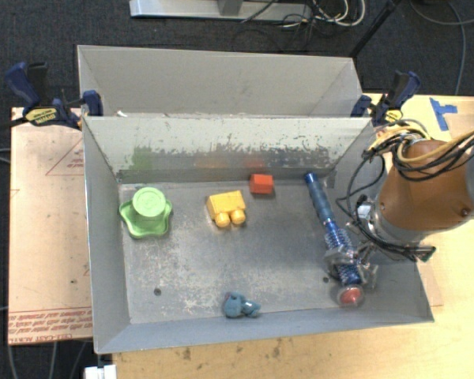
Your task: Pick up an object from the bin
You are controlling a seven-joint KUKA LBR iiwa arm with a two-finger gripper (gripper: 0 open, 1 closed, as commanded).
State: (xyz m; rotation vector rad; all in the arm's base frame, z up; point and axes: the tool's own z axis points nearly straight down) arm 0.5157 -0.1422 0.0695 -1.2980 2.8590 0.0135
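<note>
Blue slim rod, ribbed lower down and red-tipped, lay along the bin's right side under your gripper; claw state unreadable.

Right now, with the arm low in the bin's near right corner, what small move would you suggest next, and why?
Probably a short lift straight up, as a test: the gripper is down at the near end of the blue stick, beside a small red round thing, and its hold cannot be judged.

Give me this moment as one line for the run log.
tool over blue rod lower end, right front | green cup left | yellow block, orange cube back | blue lump front
</note>
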